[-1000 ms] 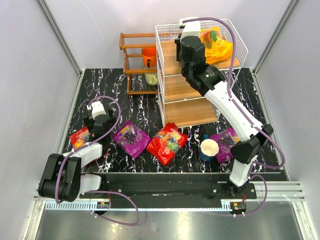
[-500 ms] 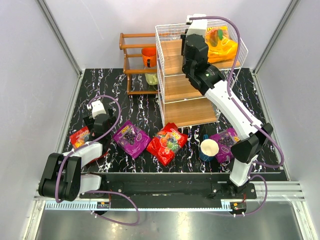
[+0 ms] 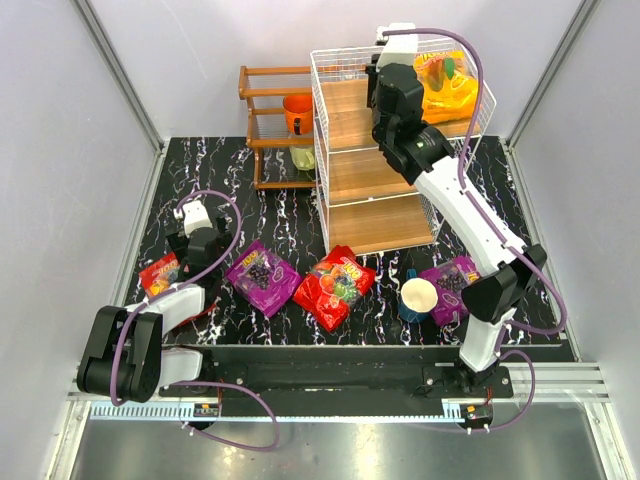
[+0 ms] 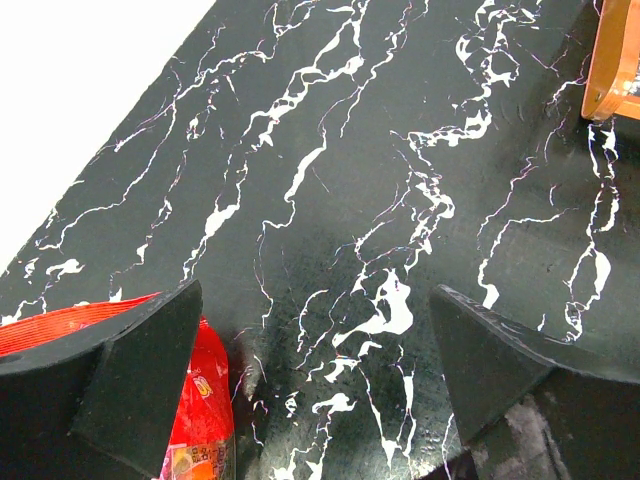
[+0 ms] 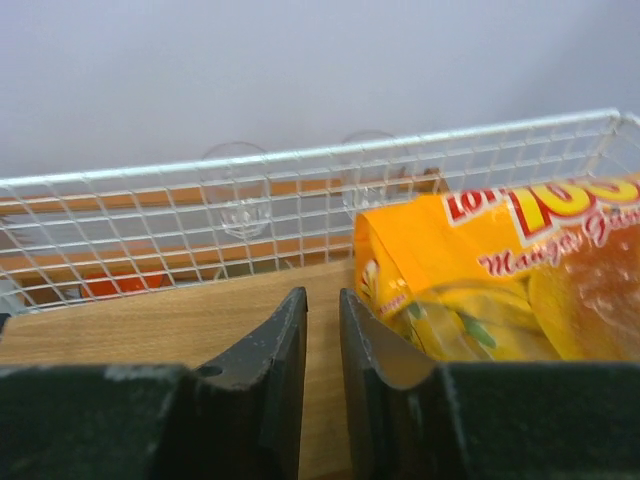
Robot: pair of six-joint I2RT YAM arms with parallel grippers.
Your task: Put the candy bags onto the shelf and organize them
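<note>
The orange-yellow candy bag (image 3: pixel 447 90) (image 5: pixel 500 270) lies on the top tier of the white wire shelf (image 3: pixel 370 225), at its right side. My right gripper (image 3: pixel 388 52) (image 5: pixel 322 293) hovers over that tier just left of the bag. Its jaws stand a narrow gap apart with nothing between them, and the right finger brushes the bag's edge. On the table lie a red bag (image 3: pixel 160 273) (image 4: pixel 205 390), a purple bag (image 3: pixel 262 275), another red bag (image 3: pixel 335 285) and a second purple bag (image 3: pixel 452 278). My left gripper (image 3: pixel 195 215) (image 4: pixel 315 300) rests wide open beside the left red bag.
A blue mug stands on the right purple bag's left edge. A dark brown wooden rack (image 3: pixel 272 95) with an orange cup (image 3: pixel 297 112) stands left of the shelf. Wire walls (image 5: pixel 300 190) fence in the top tier.
My right arm has swung right along the top tier, nudging the orange-yellow bag a little further right. Its jaws are nearly shut beside the bag. The left arm has not moved.
</note>
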